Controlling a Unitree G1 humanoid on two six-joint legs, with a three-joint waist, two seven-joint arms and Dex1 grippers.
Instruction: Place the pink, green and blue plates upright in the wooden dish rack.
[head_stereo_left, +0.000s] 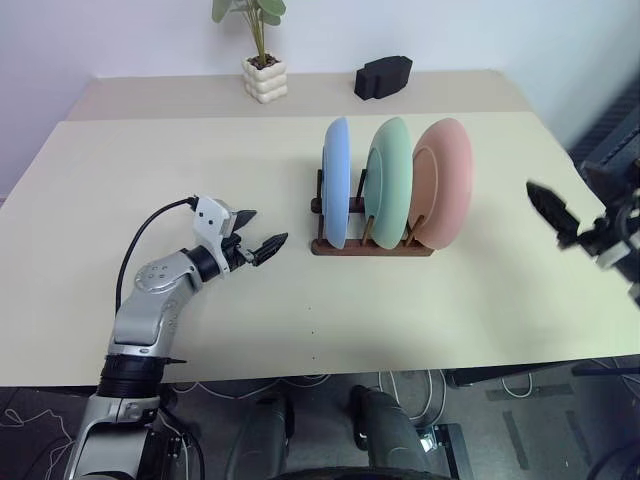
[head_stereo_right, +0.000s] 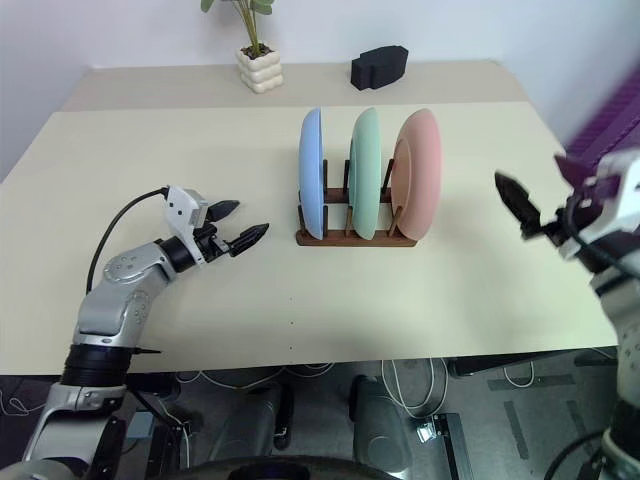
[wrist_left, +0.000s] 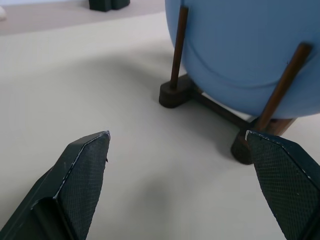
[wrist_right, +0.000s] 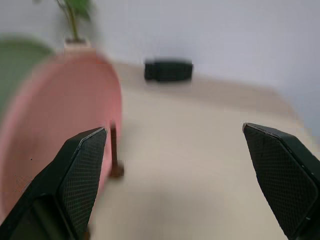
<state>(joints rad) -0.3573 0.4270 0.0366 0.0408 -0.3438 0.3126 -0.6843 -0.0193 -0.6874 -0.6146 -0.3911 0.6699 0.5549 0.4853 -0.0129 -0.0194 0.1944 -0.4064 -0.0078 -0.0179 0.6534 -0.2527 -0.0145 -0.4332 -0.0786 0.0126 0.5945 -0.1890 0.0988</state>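
Note:
The blue plate (head_stereo_left: 336, 182), the green plate (head_stereo_left: 391, 180) and the pink plate (head_stereo_left: 446, 182) stand upright side by side in the wooden dish rack (head_stereo_left: 370, 246) at the middle of the table. My left gripper (head_stereo_left: 268, 227) hovers just left of the rack, open and empty, pointing at the blue plate (wrist_left: 240, 50). To the right of the rack, apart from the pink plate (wrist_right: 55, 125), my right gripper (head_stereo_right: 530, 172) is open with nothing between its fingers.
A small potted plant (head_stereo_left: 262, 66) and a black block (head_stereo_left: 383, 76) sit at the back of the beige table (head_stereo_left: 180, 160). The table's front edge (head_stereo_left: 330, 372) runs below both arms, with cables on the floor beneath.

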